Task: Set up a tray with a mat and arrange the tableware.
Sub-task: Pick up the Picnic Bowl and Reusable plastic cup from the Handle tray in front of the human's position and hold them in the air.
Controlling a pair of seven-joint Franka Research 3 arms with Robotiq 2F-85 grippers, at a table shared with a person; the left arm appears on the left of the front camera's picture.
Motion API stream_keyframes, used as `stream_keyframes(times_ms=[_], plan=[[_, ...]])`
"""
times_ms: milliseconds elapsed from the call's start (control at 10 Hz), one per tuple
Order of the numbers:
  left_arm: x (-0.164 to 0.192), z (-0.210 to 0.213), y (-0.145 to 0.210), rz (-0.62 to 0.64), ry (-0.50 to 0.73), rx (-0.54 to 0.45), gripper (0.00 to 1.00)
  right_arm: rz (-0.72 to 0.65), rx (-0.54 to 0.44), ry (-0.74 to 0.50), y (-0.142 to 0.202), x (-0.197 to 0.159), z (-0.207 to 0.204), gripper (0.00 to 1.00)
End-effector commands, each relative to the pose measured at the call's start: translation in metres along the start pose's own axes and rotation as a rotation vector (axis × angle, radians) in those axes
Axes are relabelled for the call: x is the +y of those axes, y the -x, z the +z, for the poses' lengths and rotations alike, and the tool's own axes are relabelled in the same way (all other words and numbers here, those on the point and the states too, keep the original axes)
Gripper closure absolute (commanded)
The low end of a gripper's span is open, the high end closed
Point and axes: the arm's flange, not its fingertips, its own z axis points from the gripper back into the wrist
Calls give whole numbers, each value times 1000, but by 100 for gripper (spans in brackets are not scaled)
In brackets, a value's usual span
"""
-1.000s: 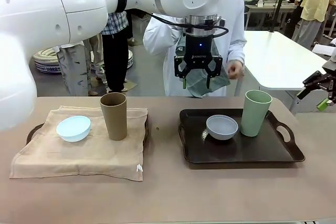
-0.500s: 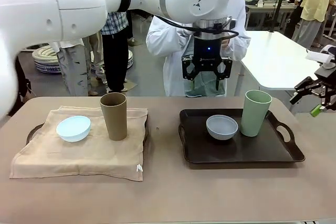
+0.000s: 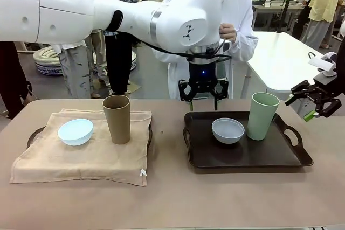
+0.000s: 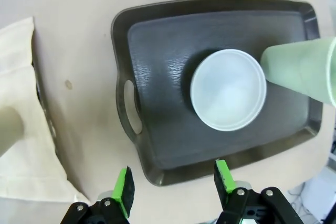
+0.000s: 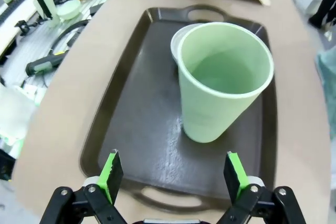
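Left gripper [image 3: 203, 100] hovered over the near left part of the dark tray [image 3: 242, 168], jaws spread, nothing between them. The grey-white bowl [image 3: 227, 130] sat mouth up on the tray floor, below the left gripper and a little farther out and to the right. The green cup [image 3: 262, 116] stood upright just to the bowl's right, long axis vertical; contact between them could not be resolved. Right gripper [image 5: 172, 176] hung off the tray's right end, also spread and empty, nearer the cup. The mat [image 3: 81, 157] lay well apart to the left. Judgement: the bowl fell to the left arm, by a short drop and a slight reach outward and to the right.
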Motion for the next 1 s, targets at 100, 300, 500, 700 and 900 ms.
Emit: stream_keyframes(times_ms=[100,300,500,700,900], plan=[[-2,-16,-8,-27,9,32,19,-21,-4,-12,10,-16,-23,0],[-11,-21,-11,-48,0,28,19,-32,-10,17,10,-22,-27,0],[-18,-27,-11,-65,-13,28,19,-58,-34,100,12,-27,-24,0],[-22,-32,-14,-74,-28,34,19,-71,-51,113,12,-33,-27,0],[-28,-41,-19,-74,-40,38,19,-86,-70,114,12,-41,-40,0]])
